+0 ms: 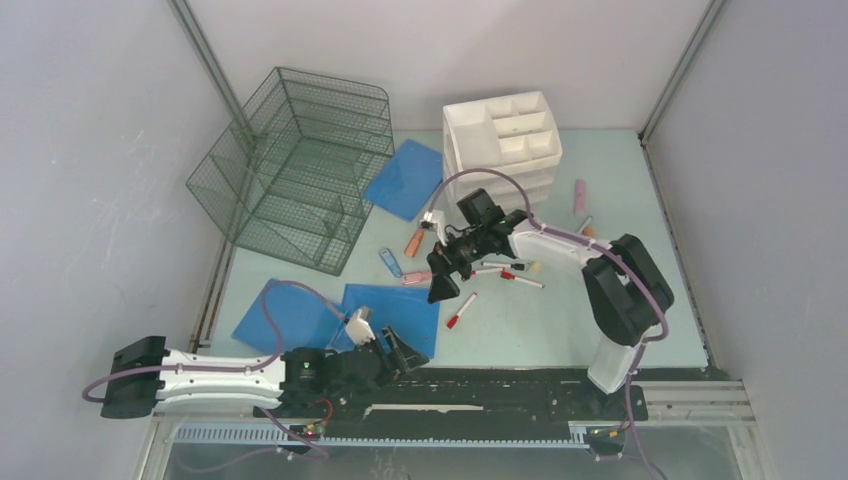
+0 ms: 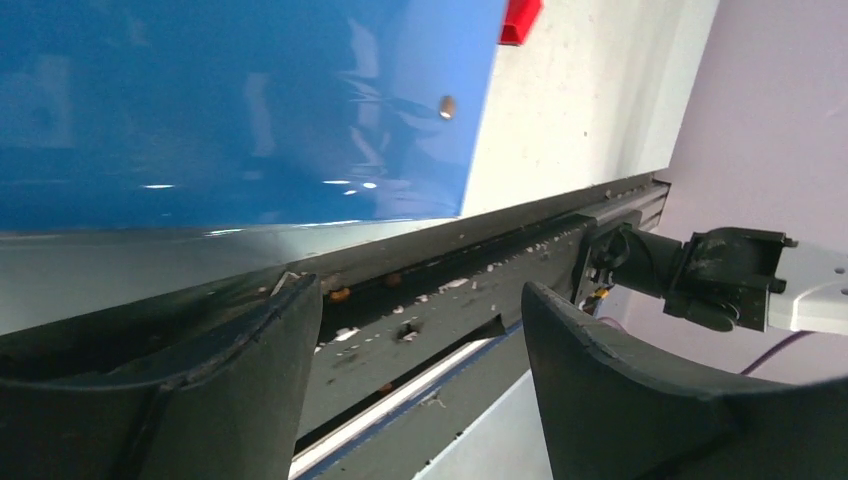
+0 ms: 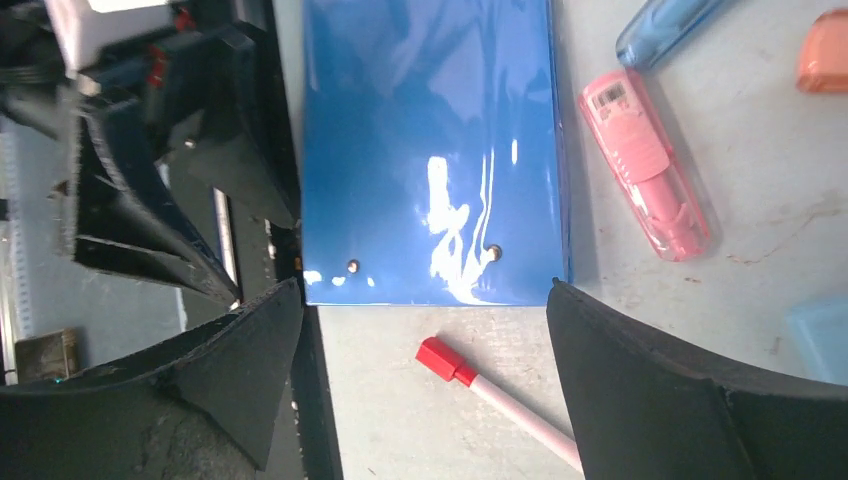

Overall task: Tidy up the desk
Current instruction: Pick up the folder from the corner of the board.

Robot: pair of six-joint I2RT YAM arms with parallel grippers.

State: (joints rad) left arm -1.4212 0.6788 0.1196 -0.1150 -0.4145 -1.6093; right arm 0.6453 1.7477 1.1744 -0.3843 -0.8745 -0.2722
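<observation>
The left gripper (image 2: 415, 290) stands released at the near edge of the desk (image 1: 560, 320), while the right gripper (image 3: 422, 288), also released, risks pinching the blue folder (image 3: 430, 150) with the red-capped marker (image 3: 500, 405) if closed here.

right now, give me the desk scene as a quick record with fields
desk: mint green, cluttered
basket: green wire, far left
organizer: white, far centre
folders: three, blue, flat; one by the basket, two near the front
markers: red caps, loose mid desk
small pieces: pink, orange, blue, mid desk
left end effector: open, empty, low at the near edge by a folder
right end effector: open, empty, above a folder edge and a marker
</observation>
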